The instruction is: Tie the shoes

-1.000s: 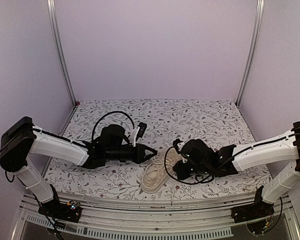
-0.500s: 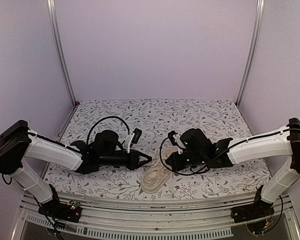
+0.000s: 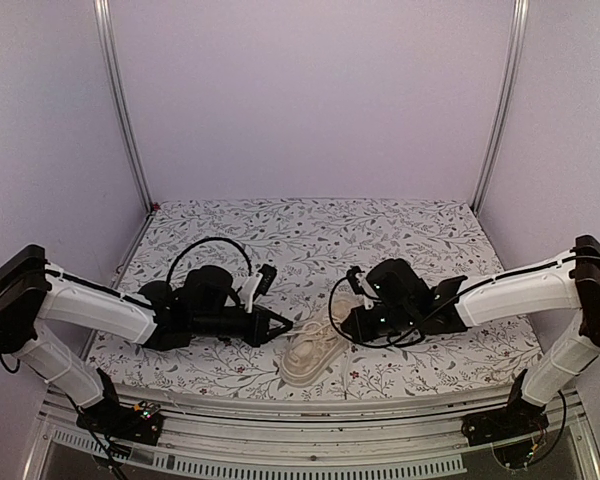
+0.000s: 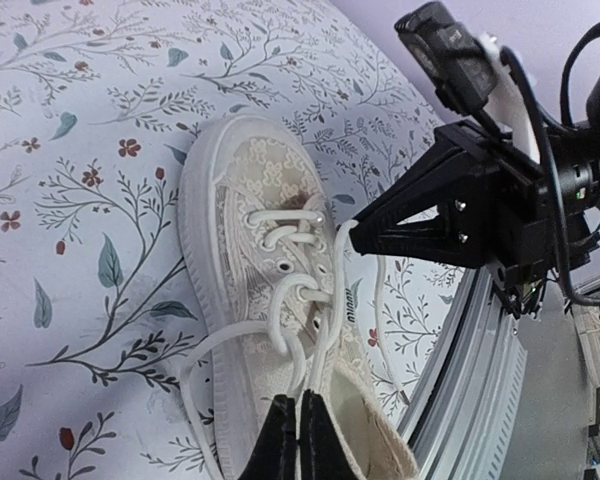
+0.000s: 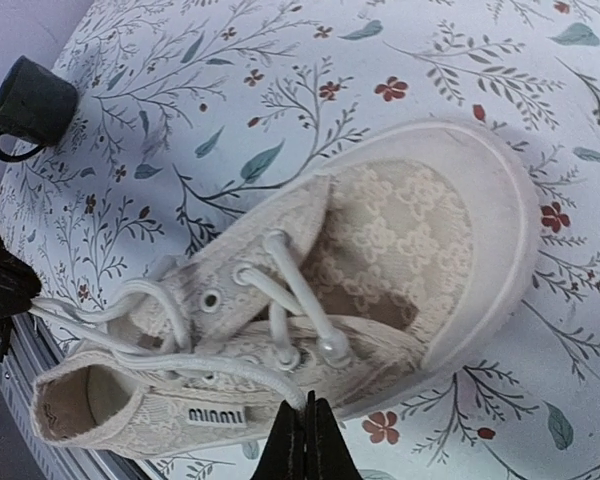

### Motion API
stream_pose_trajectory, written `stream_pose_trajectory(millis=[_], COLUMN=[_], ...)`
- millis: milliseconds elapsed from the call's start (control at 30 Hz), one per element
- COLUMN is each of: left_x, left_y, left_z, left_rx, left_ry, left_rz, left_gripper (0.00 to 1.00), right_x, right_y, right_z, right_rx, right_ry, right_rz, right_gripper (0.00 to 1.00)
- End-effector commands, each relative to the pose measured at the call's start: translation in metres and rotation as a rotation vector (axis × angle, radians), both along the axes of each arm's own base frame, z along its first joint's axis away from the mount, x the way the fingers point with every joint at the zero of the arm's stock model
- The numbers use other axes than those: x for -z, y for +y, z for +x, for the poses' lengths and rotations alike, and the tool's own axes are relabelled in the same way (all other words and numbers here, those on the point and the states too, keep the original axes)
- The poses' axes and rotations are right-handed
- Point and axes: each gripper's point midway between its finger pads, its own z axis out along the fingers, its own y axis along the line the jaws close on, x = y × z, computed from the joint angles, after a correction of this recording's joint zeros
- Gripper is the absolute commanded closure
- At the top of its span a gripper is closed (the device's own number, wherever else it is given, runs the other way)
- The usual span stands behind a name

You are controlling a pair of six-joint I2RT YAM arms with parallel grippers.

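The left gripper [image 3: 288, 326] and right gripper [image 3: 345, 327] flank the sneaker [image 3: 310, 358], and the laces [image 5: 300, 295] strung between them bar the gap. Beyond, the table [image 3: 310, 225] lies open. A dark cup [image 5: 28, 98] stands aside.

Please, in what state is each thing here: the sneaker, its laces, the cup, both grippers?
sneaker: on its sole, untied.
laces: loose, no knot, strands pulled to both sides.
left gripper: shut on laces.
right gripper: shut on laces.
dark cup: apart from the sneaker, untouched.
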Motion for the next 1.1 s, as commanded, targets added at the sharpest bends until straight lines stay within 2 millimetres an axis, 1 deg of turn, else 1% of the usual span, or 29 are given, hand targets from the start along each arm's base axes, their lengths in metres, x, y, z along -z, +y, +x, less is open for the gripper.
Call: stream_pose_trajectory(millis=[0,100,200,267,333,433,533,667,867,967,1067], left_x=[0.002,0.005,0.02,0.033,0.042,0.051,0.058,0.061,0.056,0.056,0.049], left_y=[0.007,0.004,0.001,0.002,0.006,0.006,0.002,-0.011,-0.035,-0.036,-0.029], left_z=[0.004,0.002,0.0,0.0,-0.001,-0.004,-0.011,-0.024,-0.046,-0.045,-0.036], left_rx=[-0.014,0.006,0.02,0.011,0.0,0.002,0.03,0.096,0.179,0.159,0.103], left_ry=[-0.017,-0.021,0.008,0.038,0.058,0.085,0.112,0.145,0.167,0.16,0.132], left_rz=[0.015,-0.003,0.017,0.047,0.064,0.074,0.078,0.06,0.024,0.037,0.047], left_gripper=[1.0,1.0,1.0,1.0,1.0,1.0,1.0,1.0,1.0,1.0,1.0], right_x=[0.004,0.005,0.004,0.008,0.019,0.031,0.036,0.033,0.023,0.017,0.013], right_y=[-0.033,-0.051,-0.057,-0.057,-0.056,-0.05,-0.043,-0.03,-0.017,-0.015,-0.019], right_z=[0.002,0.004,0.006,0.007,0.007,0.008,0.012,0.026,0.059,0.07,0.071], right_rx=[0.095,0.135,0.15,0.159,0.167,0.168,0.162,0.145,0.138,0.129,0.123], right_ry=[0.029,0.037,0.049,0.067,0.097,0.129,0.134,0.108,0.047,0.023,0.004], right_rz=[-0.033,-0.041,-0.026,-0.026,-0.038,-0.033,-0.021,0.003,0.03,0.031,0.01], right_gripper=[0.98,0.98,0.98,0.98,0.98,0.98,0.98,0.98,0.98,0.98,0.98])
